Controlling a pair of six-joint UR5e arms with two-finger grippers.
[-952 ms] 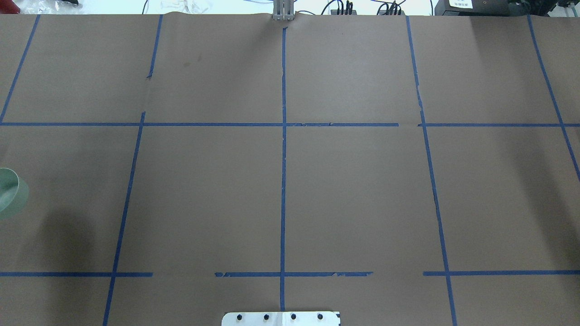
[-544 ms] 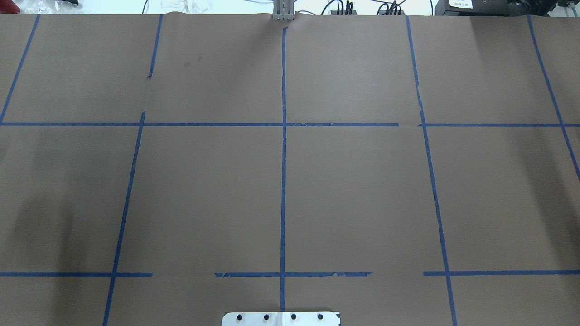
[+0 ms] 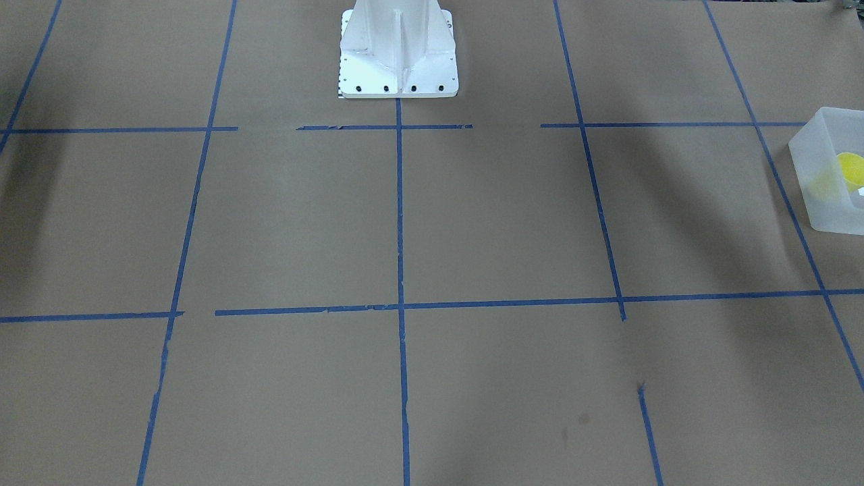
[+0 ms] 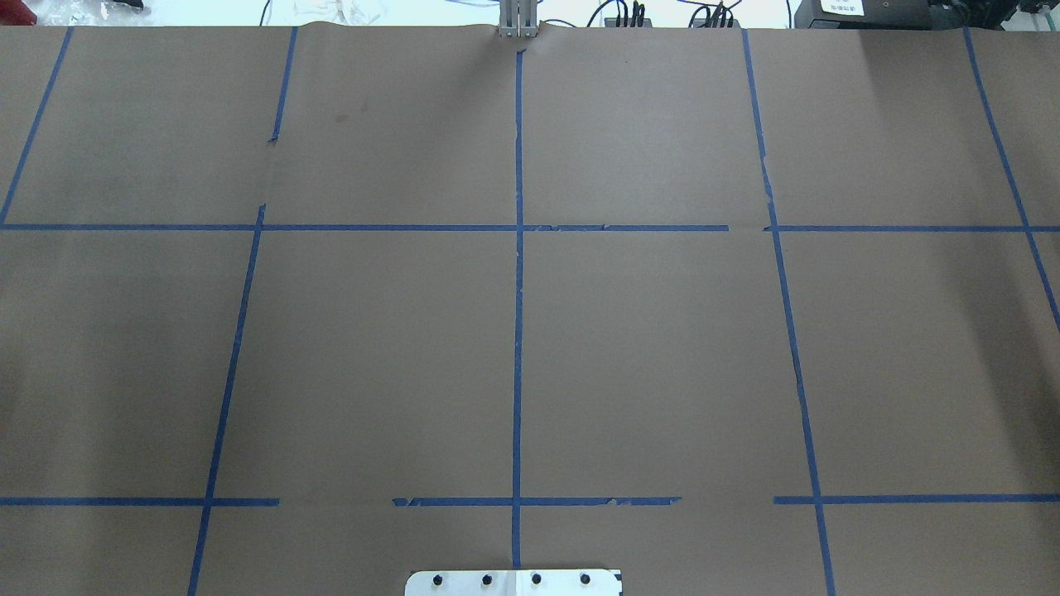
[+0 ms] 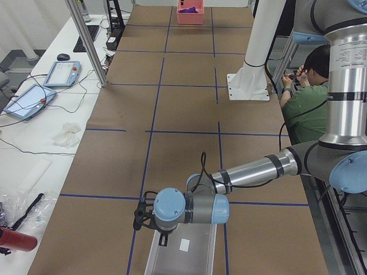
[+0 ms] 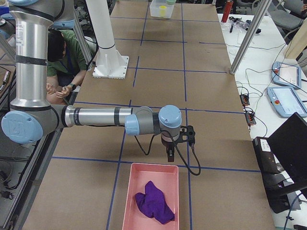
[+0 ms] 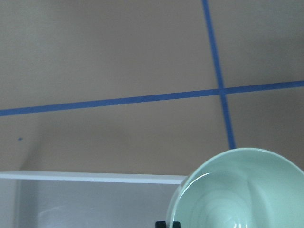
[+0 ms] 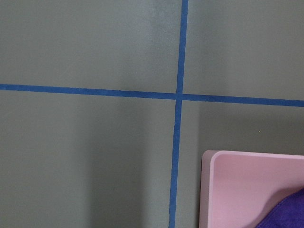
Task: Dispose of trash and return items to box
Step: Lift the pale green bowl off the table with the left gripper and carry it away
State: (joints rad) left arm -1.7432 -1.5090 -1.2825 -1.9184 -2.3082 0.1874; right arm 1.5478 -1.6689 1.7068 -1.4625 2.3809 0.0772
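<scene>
The pale mint-green bowl [image 7: 242, 190] fills the lower right of the left wrist view, held above the near rim of the frosted box [image 7: 95, 176]. My left gripper [image 7: 168, 224] shows only as dark fingertips at the bowl's rim and is shut on it. In the exterior left view the left gripper [image 5: 163, 238] hangs over the box [image 5: 192, 258]. The yellow cup [image 3: 849, 169] lies inside the box [image 3: 820, 202]. My right gripper [image 6: 170, 153] hovers by the pink tray [image 6: 151, 191]; I cannot tell whether it is open or shut.
A purple cloth [image 6: 153, 201] lies in the pink tray, also seen in the right wrist view [image 8: 251, 190]. The robot's white pedestal [image 3: 398, 61] stands at the table's near middle. Brown paper with blue tape lines [image 4: 518, 331] covers the table. A person sits behind the robot [image 5: 307, 97].
The bowl, seen at the overhead view's left edge one second ago, has moved out of that view to the left. Its shadow has slid left and faded.
</scene>
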